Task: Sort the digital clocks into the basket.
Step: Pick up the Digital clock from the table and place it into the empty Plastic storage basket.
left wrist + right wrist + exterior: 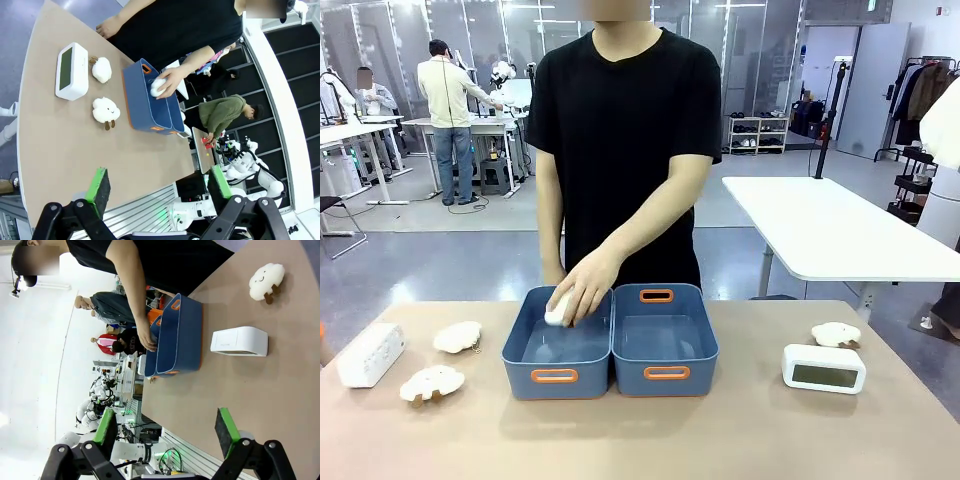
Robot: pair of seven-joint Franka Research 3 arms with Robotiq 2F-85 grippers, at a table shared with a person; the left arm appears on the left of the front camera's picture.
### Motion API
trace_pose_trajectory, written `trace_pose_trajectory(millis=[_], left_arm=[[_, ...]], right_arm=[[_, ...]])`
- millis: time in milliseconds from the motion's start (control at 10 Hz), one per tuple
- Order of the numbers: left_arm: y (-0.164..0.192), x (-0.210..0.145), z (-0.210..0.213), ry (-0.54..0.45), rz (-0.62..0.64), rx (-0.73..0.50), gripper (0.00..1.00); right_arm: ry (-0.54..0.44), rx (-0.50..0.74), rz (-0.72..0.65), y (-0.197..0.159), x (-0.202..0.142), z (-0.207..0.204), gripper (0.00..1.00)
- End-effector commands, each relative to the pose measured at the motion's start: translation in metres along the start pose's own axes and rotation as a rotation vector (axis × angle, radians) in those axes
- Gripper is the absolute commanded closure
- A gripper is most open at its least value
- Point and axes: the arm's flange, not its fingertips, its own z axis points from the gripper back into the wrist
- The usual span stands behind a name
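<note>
One white digital clock (370, 354) lies at the table's left end, also in the left wrist view (71, 70) with its greyish screen facing left. The other clock (824, 368) lies at the right, screen towards me, and appears side-on in the right wrist view (239, 341). Two blue-grey baskets stand side by side mid-table, a left one (558, 345) and a right one (665, 340). My left gripper (159, 186) hangs open above the near table edge, far from the clock. My right gripper (166, 431) is open too, holding nothing.
The person's hand (585, 290) holds a white plush toy (558, 312) over the left basket. Two plush toys (457, 336) (431, 382) lie near the left clock, and a third (836, 334) lies behind the right clock.
</note>
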Motion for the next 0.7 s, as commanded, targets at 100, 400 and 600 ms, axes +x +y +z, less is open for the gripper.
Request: trace_pose_trajectory(millis=[100, 400, 600], left_arm=[[0.0009, 0.0031, 0.0016, -0.011, -0.021, -0.026, 0.00], [0.0009, 0.0031, 0.0016, -0.011, -0.021, -0.026, 0.00], [0.0009, 0.0031, 0.0016, -0.011, -0.021, -0.026, 0.00]], right_arm=[[0.000, 0.011, 0.006, 0.0004, 0.0011, 0.0009, 0.00], [0.000, 0.011, 0.006, 0.0004, 0.0011, 0.0009, 0.00], [0.000, 0.011, 0.006, 0.0004, 0.0011, 0.0009, 0.00]])
